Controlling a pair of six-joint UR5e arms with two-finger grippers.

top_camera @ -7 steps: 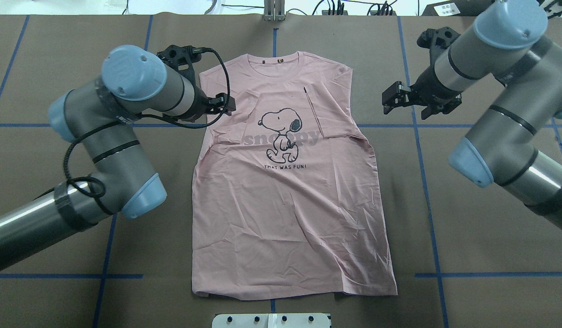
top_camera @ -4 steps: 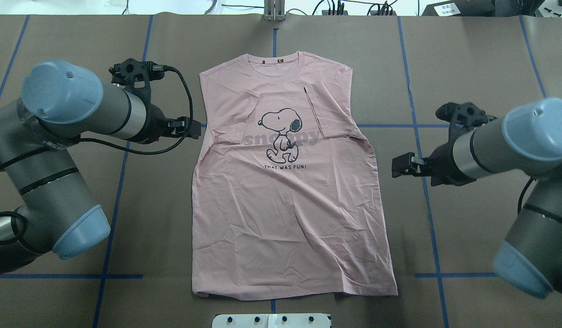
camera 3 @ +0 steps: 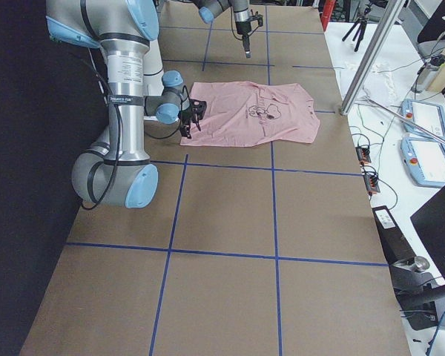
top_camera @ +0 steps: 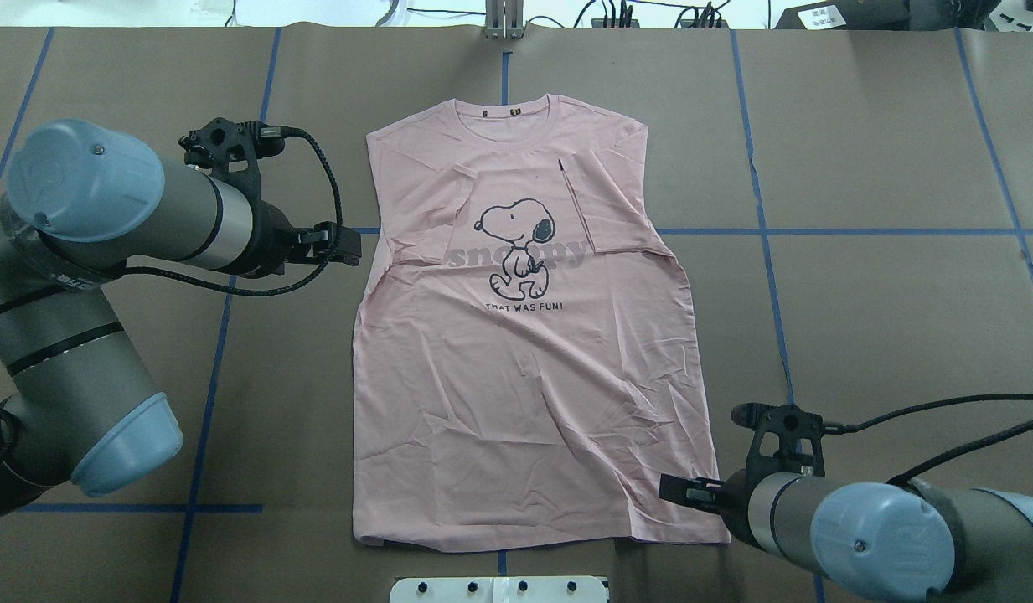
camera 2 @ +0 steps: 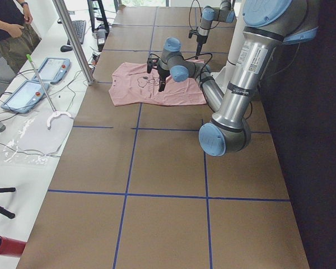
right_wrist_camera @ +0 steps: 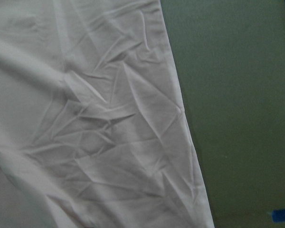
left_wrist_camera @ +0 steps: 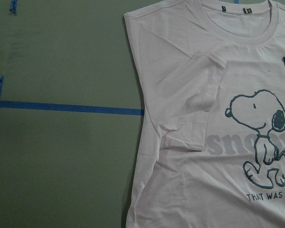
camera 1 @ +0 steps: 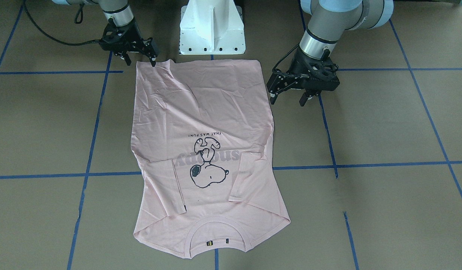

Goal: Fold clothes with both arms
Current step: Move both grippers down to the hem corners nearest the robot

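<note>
T-shirt [top_camera: 524, 394] flat on the table [top_camera: 885, 318], an end effector at each side.
The pink shirt lies print up at the table's middle, both sleeves folded in. The left end effector [camera 1: 287, 98] hangs just beside its side edge, fingers spread. The right end effector [camera 1: 138, 58], also spread, is at a hem corner.

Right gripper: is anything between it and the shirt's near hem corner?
Nothing visible. The right gripper, jaws open, hangs at the hem corner of the shirt; only the bare table lies around it.
</note>
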